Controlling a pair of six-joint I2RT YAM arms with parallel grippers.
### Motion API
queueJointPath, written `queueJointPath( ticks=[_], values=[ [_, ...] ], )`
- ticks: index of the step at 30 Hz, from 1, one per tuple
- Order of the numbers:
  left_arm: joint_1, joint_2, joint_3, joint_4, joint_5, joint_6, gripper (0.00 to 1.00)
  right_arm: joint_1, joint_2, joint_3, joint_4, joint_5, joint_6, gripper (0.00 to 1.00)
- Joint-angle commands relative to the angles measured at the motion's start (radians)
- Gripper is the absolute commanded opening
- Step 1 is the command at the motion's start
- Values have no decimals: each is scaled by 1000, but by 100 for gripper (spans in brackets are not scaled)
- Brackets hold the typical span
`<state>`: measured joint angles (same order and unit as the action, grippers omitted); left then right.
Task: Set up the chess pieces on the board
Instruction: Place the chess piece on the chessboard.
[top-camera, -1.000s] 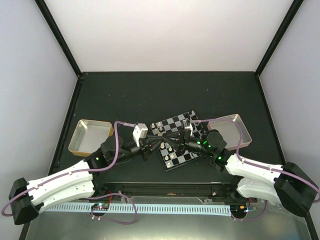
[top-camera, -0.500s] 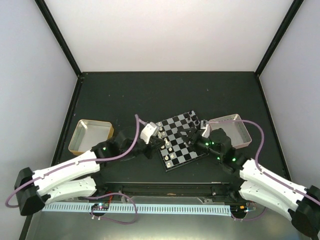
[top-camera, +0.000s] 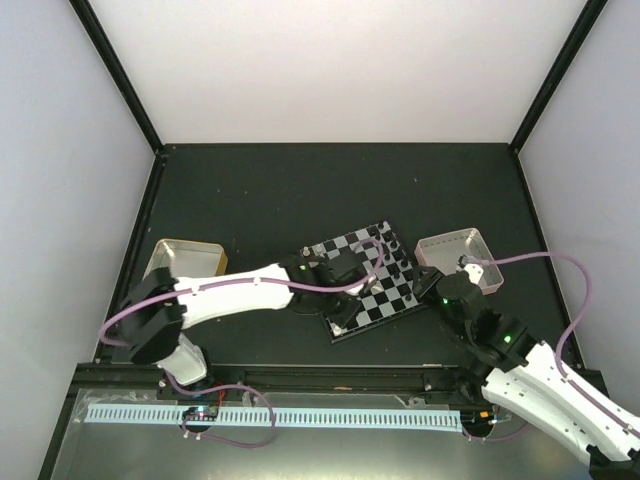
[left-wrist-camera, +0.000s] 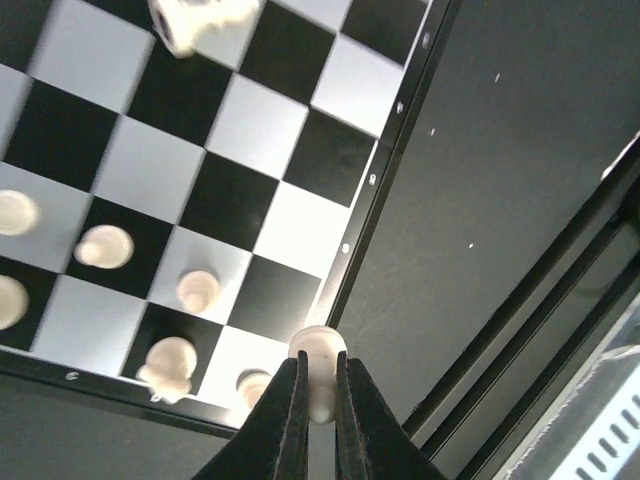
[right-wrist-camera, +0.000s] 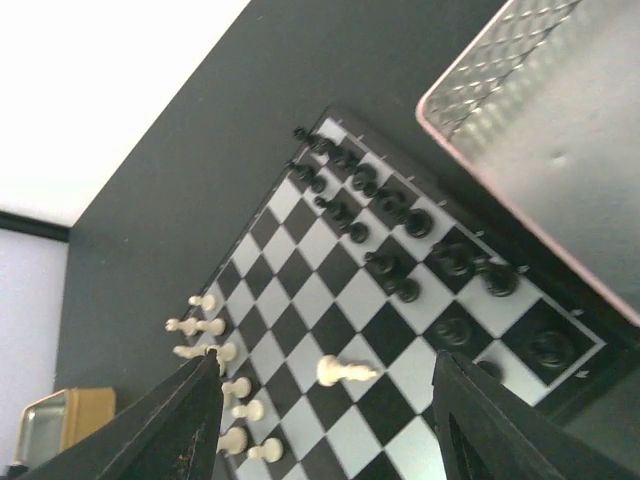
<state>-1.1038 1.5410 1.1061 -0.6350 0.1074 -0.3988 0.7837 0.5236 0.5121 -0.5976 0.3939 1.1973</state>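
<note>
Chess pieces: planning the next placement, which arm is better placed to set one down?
Left: the left gripper is shut on a cream-white piece over the board's corner; the right gripper is open, empty.

Cream-white and black chess pieces (right-wrist-camera: 340, 372) dot a black-and-pale-grey chequered board (right-wrist-camera: 318, 300) on a matte black desk (top-camera: 300, 190).

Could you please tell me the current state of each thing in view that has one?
left claw: shut on a cream-white piece, at the board's edge.
right claw: open, empty.
board: partly set.
black pieces: standing in rows along one edge.
white pieces: several standing near the opposite edge.
lone white piece: seems to lie on its side mid-board.
pinkish tray: empty where visible.
metal tray: empty where visible.
</note>
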Motion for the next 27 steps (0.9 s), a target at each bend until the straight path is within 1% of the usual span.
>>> queueJointPath(
  ticks=[1,8,13,20,24,27],
  values=[
    [-41,126,109,-162,-12,23,2,-4,-52,7,-134,140,1,59],
    [-50,273,212,-235,-35,39,3,-4,-94,0,-161,151,-15,59],
    [-50,316,235,-246,-38,41,4,-4,-111,-3,-164,157,-21,60],
    [-47,358,256,-255,-85,42,6,-4,-116,-4,-154,152,-25,60],
    [-48,367,257,-252,-88,45,12,-3,-116,-3,-155,149,-27,60],
    [-48,357,249,-247,-95,45,21,-4,-118,-1,-155,145,-25,60]
  ],
)
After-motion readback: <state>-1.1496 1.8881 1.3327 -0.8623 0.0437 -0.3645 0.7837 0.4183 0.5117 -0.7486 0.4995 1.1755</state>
